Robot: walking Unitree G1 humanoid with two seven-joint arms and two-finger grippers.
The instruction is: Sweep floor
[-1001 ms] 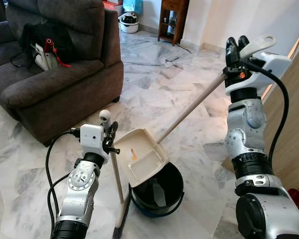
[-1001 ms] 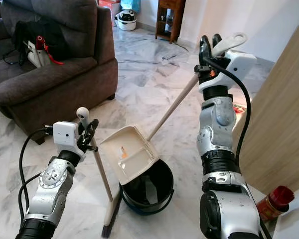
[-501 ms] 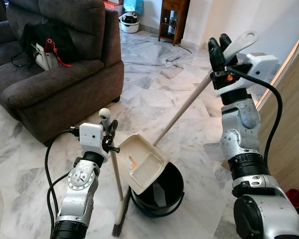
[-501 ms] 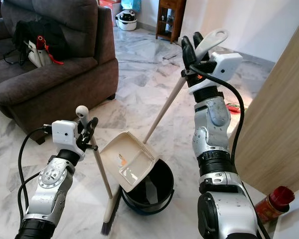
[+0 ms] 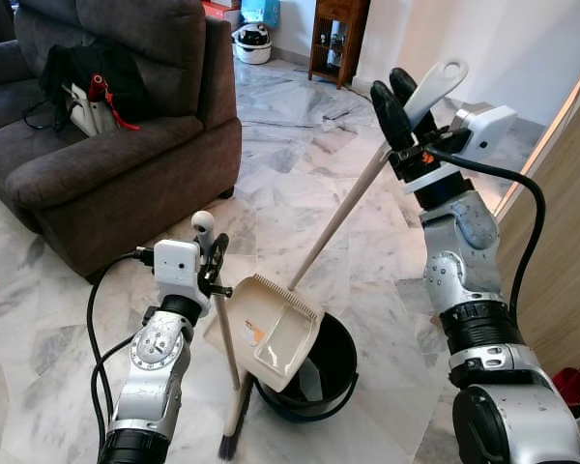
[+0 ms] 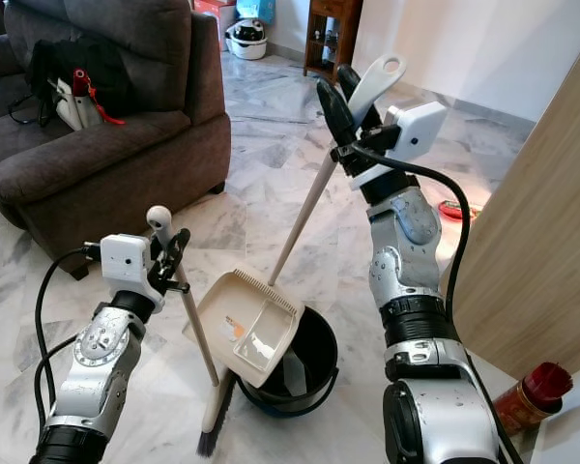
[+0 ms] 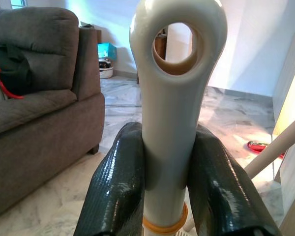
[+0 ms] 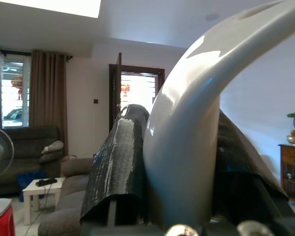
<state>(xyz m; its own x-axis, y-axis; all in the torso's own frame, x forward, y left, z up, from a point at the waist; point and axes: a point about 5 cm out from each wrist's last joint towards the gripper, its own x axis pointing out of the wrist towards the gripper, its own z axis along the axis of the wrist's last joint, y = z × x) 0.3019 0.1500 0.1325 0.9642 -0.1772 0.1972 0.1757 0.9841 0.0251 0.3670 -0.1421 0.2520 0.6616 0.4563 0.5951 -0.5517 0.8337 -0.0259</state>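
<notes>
Dustpan emptying under way. Right gripper (image 5: 398,104), raised high, fingers pinched on the upper end of the dustpan handle (image 5: 343,208), now swung further toward the left arm than a second ago. Handle consequently steeper, still clearly slanted. Dustpan (image 5: 271,317), far below that gripper at the handle's foot, now held open side up partly over the black bucket (image 5: 314,372), its lip outside the rim; a second ago tilted more steeply. Small orange scrap (image 5: 259,333) clinging to the pan's inner face, not yet fallen. Left gripper (image 5: 216,263), low and just beside the dustpan, clamped on the broom handle (image 7: 172,123) a little under its ringed top. Broom (image 5: 234,396) standing nearly upright directly below that gripper, bristles on the marble floor (image 5: 309,184) beside the bucket. Brown sofa (image 5: 106,145) well off beyond the left gripper. Judged: sweepings still in the pan; likely a slight further tilt or shake needed to free the stuck scrap.
</notes>
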